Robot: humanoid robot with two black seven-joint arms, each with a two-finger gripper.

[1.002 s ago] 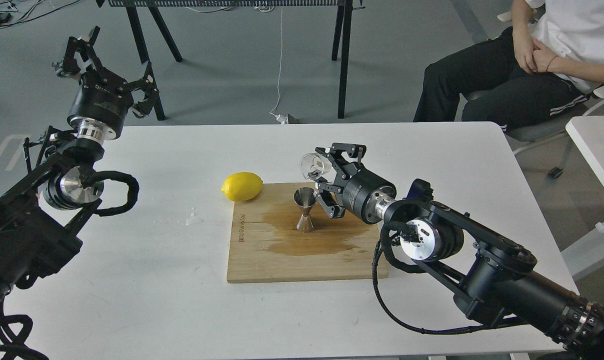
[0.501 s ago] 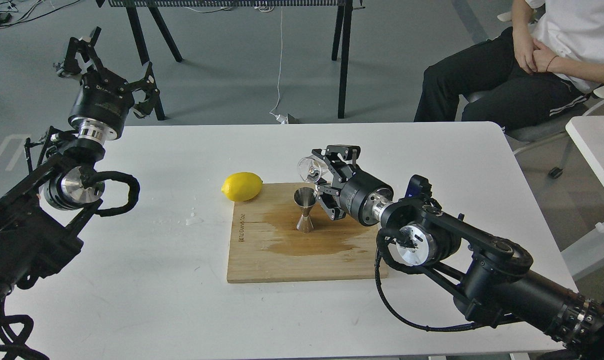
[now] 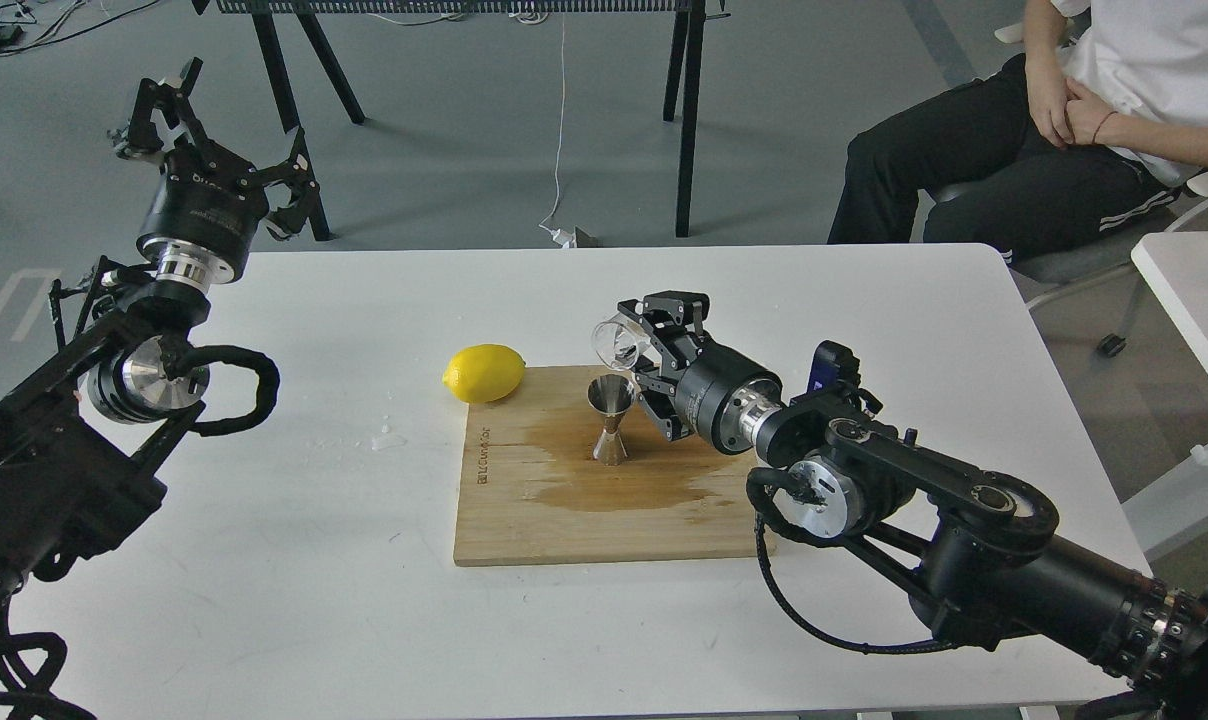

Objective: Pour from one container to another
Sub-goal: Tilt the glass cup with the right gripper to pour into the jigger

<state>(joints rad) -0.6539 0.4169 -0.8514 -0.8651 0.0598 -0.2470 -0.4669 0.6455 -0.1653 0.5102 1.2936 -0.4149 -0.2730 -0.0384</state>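
Presently our right gripper clamps the glass cup — tilted (mouth leftward) above the jigger; left gripper spread, idle.

The right arm reaches in from the lower right, its hand turned sideways with fingers clamped on a tipped glass cup. The left hand is raised high, fingers spread wide.

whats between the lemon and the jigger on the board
Nothing stands between them in the head view: only bare wooden board, partly darkened by a wet stain, separates the lemon from the jigger.
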